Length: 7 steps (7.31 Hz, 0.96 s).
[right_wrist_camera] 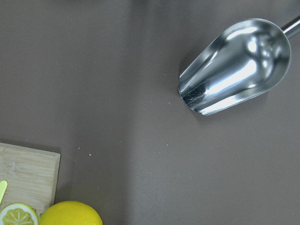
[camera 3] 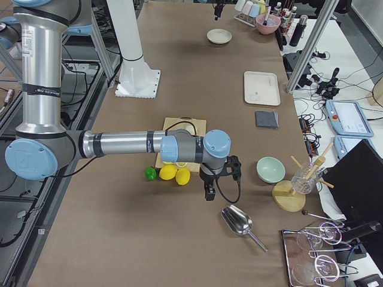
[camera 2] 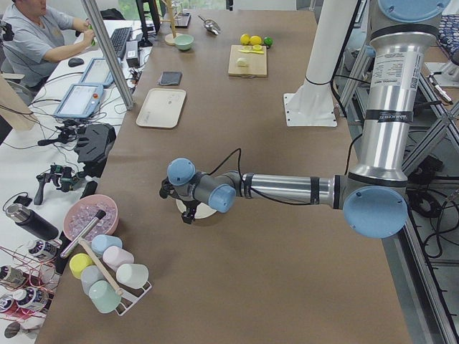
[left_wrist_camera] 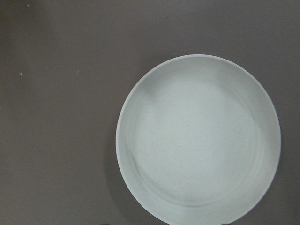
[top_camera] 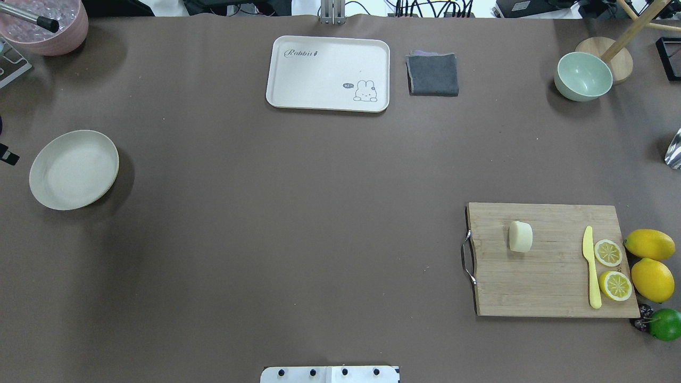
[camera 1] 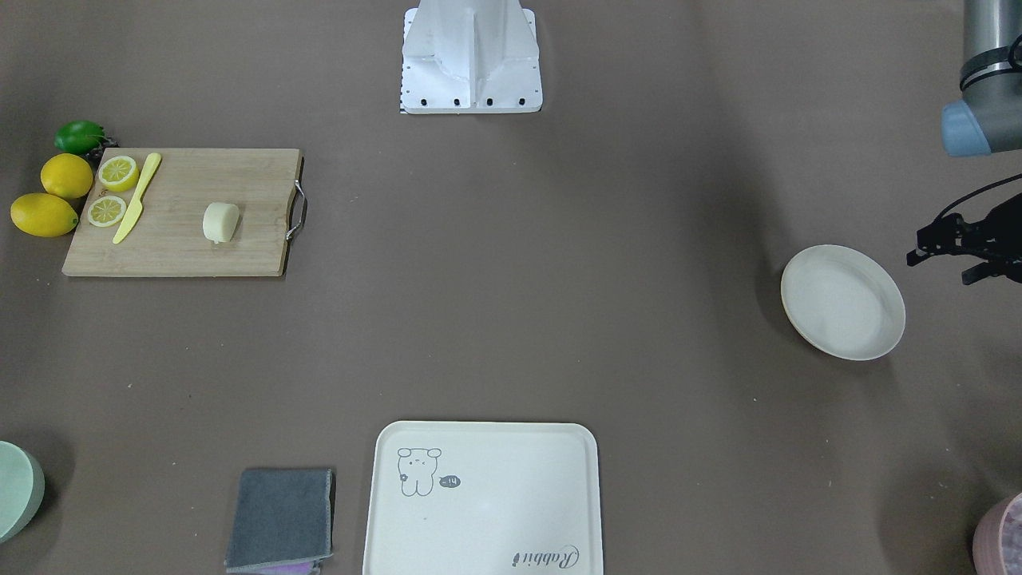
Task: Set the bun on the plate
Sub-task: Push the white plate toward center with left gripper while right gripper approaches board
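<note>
The bun (camera 1: pixel 221 222) (top_camera: pixel 520 236) is a small pale cream lump lying on a wooden cutting board (top_camera: pixel 548 266) on the robot's right side. The round off-white plate (camera 1: pixel 842 302) (top_camera: pixel 73 169) sits empty at the far left and fills the left wrist view (left_wrist_camera: pixel 197 140). My left gripper (camera 1: pixel 938 267) (camera 2: pixel 179 204) hovers just beyond the plate's outer side, its fingers apart and holding nothing. My right gripper (camera 3: pixel 209 192) shows only in the exterior right view, past the lemons and far from the bun; it is open.
Two lemon halves (top_camera: pixel 612 268), a yellow knife (top_camera: pixel 591 266), whole lemons (top_camera: pixel 650 260) and a lime (top_camera: pixel 665 323) lie at the board's outer end. A metal scoop (right_wrist_camera: pixel 234 65) lies under the right wrist. A rabbit tray (top_camera: pixel 327 72), grey cloth (top_camera: pixel 432 74), green bowl (top_camera: pixel 582 77) and pink bowl (top_camera: pixel 48 24) line the far edge.
</note>
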Each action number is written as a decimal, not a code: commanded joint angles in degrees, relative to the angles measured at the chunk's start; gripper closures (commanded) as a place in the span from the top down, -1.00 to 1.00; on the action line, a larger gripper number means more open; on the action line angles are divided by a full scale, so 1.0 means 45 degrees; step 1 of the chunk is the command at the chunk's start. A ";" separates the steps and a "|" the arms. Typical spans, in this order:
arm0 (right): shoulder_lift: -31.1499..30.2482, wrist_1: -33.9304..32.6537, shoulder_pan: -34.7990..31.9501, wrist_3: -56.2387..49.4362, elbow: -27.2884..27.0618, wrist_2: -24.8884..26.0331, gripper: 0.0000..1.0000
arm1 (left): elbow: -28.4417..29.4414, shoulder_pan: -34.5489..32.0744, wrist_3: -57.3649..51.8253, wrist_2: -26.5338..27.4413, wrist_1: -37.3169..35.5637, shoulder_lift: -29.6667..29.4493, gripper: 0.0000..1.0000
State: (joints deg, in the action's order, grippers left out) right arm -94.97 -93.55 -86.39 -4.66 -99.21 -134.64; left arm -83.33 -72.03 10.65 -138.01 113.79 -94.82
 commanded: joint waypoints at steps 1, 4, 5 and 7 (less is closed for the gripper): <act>-0.0029 0.0007 0.0019 0.0000 -0.0004 -0.0021 1.00 | 0.1187 0.0671 0.0660 0.0957 0.1561 -0.0314 0.96; -0.0010 0.0007 0.0039 0.0000 -0.0023 -0.0002 1.00 | 0.1779 0.0986 0.0932 0.1293 0.1980 -0.0549 0.83; -0.0010 0.0007 0.0155 -0.0020 -0.0023 -0.0002 1.00 | 0.1858 0.1007 0.1418 0.1313 0.2425 -0.0549 0.79; 0.0029 0.0007 0.0195 0.0000 -0.0023 -0.0002 1.00 | 0.1916 0.1241 0.1871 0.1313 0.2662 -0.0549 0.62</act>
State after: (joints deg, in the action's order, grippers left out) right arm -94.89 -93.51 -85.68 -4.68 -99.31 -134.65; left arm -75.07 -66.90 17.98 -132.16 124.93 -97.28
